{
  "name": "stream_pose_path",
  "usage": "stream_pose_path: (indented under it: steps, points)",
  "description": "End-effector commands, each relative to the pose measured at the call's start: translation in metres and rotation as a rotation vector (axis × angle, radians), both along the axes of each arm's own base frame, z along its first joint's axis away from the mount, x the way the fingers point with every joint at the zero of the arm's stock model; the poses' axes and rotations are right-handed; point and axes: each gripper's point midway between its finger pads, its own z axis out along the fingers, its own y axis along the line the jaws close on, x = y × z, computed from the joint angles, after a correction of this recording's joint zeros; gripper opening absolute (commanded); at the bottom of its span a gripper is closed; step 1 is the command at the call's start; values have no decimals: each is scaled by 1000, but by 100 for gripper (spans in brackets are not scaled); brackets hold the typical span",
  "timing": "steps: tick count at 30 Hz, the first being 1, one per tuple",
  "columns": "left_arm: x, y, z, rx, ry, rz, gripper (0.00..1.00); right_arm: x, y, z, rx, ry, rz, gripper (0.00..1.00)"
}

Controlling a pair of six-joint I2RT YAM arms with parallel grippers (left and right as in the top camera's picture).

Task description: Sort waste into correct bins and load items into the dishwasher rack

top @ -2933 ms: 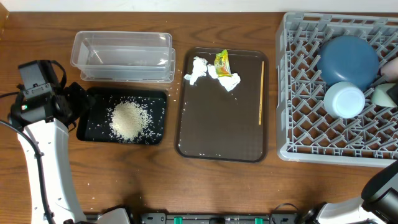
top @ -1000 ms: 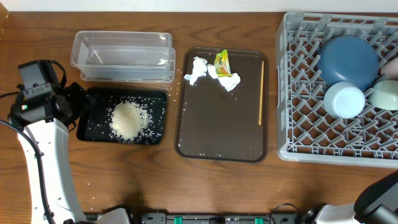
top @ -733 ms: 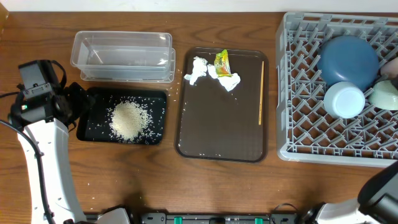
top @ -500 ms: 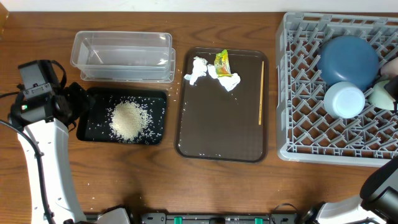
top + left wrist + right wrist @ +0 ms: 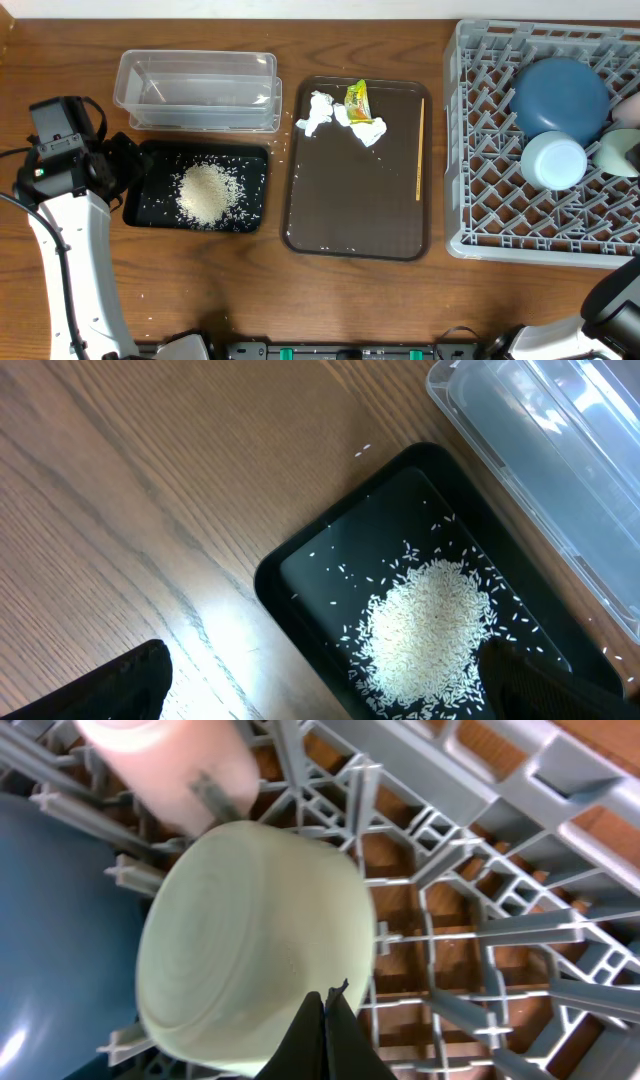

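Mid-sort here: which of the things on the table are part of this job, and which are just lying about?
Part of the job: rice, tissues, snack wrapper, black tray, clear tub, wooden stick, rack, dark blue dish, light blue bowl, mint-green bowl, pink cup.
Just lying about: brown serving tray, a carrier only.

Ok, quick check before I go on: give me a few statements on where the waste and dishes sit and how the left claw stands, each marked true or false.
1. The rice lies in the black tray. True.
2. The tissues are in the clear tub. False: they lie on the brown tray.
3. The wooden stick stands in the rack. False: it lies flat on the brown tray, near its right edge.
4. The dark blue dish is in the rack. True.
5. The left claw is shut. False: its jaws stand wide open above the black tray.
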Motion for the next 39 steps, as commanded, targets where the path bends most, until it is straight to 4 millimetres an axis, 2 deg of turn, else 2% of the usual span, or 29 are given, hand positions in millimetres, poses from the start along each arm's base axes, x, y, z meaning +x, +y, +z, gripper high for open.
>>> stream_pose_path:
  steps: [1,5,8,11,13,17,20,24,29,33,39]
  points:
    - [1,4,9,17,-17,11,100,9,0,9,26,-64,44,1]
    - [1,4,9,17,-17,11,100,42,17,28,84,-231,172,1]
    - [1,4,9,17,-17,11,100,54,21,36,87,-289,186,1]
    - [1,4,9,17,-17,11,100,63,25,34,57,-283,232,2]
    - [1,4,9,17,-17,11,100,64,25,24,52,-253,232,2]
    - [1,4,9,17,-17,11,100,53,18,-5,66,-157,175,1]
    - [1,4,9,17,-17,11,100,41,11,-17,59,-90,130,1]
    - [1,4,9,17,-17,11,100,29,3,-15,46,-69,93,1]
    - [1,4,9,17,-17,11,100,10,-11,-1,42,-80,10,1]
    - [1,4,9,17,-17,11,100,1,-16,8,31,-86,-11,1]
    - [1,4,9,17,-17,11,100,-10,-18,3,26,-40,-41,1]
